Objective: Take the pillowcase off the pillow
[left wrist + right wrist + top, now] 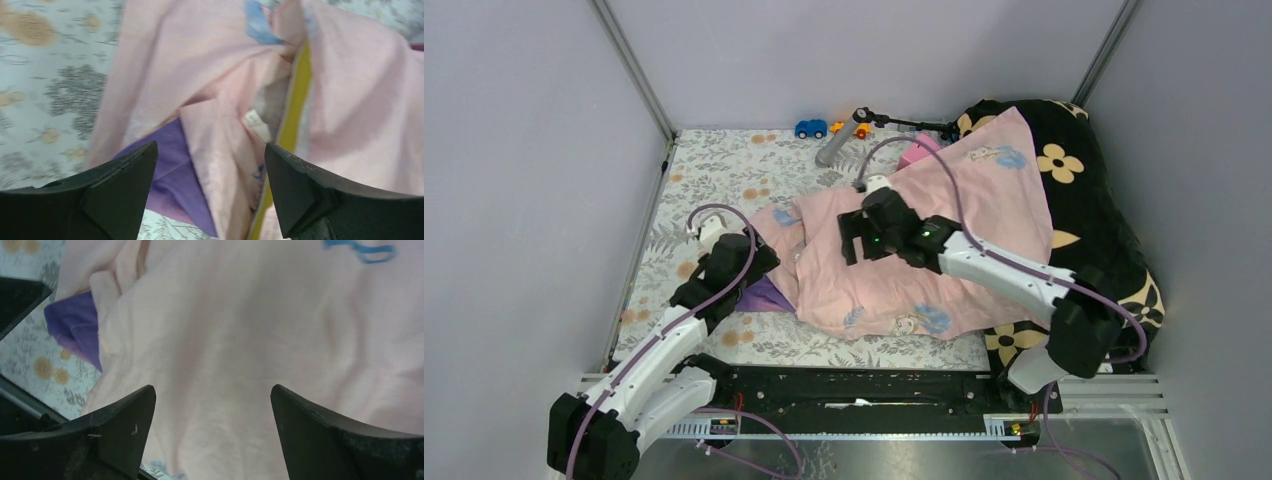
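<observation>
I am hovering the left end effector [210, 150] and right end effector [212, 390], both spread and empty, over the pillowcase [994, 200] lying on the desk [724, 160], the pillow [299, 95] mostly out of it at the right, so most stripping is done.

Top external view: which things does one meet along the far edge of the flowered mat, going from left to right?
Blue toy car → grey tube → pink toy → black flowered pillow.
</observation>
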### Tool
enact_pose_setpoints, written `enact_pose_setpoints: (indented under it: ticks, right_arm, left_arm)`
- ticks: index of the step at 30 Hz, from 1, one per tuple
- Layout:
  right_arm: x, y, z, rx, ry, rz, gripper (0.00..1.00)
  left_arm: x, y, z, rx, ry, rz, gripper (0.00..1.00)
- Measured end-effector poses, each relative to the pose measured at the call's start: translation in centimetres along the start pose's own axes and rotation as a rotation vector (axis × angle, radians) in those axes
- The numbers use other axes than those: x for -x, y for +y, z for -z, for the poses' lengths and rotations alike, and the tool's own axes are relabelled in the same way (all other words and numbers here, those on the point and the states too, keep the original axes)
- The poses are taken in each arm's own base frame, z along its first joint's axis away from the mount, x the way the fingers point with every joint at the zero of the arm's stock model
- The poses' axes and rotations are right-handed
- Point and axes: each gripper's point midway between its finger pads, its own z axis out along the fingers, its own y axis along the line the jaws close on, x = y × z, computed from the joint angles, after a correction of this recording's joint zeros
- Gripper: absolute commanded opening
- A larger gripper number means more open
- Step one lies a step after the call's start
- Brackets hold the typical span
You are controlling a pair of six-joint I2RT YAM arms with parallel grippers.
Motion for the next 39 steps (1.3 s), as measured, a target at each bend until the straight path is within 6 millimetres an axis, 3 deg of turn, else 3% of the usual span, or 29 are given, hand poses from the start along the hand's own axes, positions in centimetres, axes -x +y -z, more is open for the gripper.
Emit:
enact_pose_setpoints:
  ticks: [4,7,9,11,13,18,21,26,29,33,39]
  right_arm:
    - [-2.1,3.8,-2.0,0.049,0.071,0.068,0.94]
    - [-2.9,4.9,-3.2,0.039,0.098,0.094,0.85]
    - [-3.2,4.9,-4.3,0.012,0.115,0.106,0.61]
    - [-3.9,4.6,-5.4,-0.015,0.134,0.113,0.23]
    - [-4.6,4.2,-5.8,-0.03,0.155,0.121,0.02]
    - [-4.8,3.7,-5.5,-0.035,0.126,0.101,0.0]
    - [-4.7,2.8,-4.0,-0.046,0.085,0.087,0.0]
    - [-2.9,1.4,-1.0,-0.046,-0.028,0.043,0.0]
    - [-2.0,0.4,0.1,-0.048,-0.07,0.015,0.0]
    - [-2.3,-1.3,0.4,-0.065,-0.073,-0.014,0.0]
    - [-3.3,-1.7,0.1,-0.046,-0.047,-0.031,0.0]
  left_arm:
    - [-0.9,-2.1,-0.2,-0.13,0.028,-0.004,0.86]
    - [-2.0,-2.6,-0.4,-0.17,0.064,-0.008,0.85]
    - [-2.5,-2.9,-0.6,-0.184,0.088,-0.011,0.85]
    - [-2.8,-3.2,-0.9,-0.196,0.107,-0.012,0.84]
    - [-3.1,-3.4,-1.1,-0.208,0.119,-0.009,0.83]
    - [-3.8,-3.9,-1.2,-0.259,0.15,-0.001,0.82]
    - [-4.1,-4.9,-0.9,-0.317,0.166,-0.003,0.82]
    - [-4.1,-6.4,-0.3,-0.404,0.186,-0.002,0.81]
    - [-4.5,-7.3,-0.2,-0.448,0.207,-0.003,0.75]
    - [-6.1,-8.1,-0.7,-0.483,0.286,-0.01,0.65]
    - [-8.1,-9.1,-0.8,-0.537,0.386,0.006,0.78]
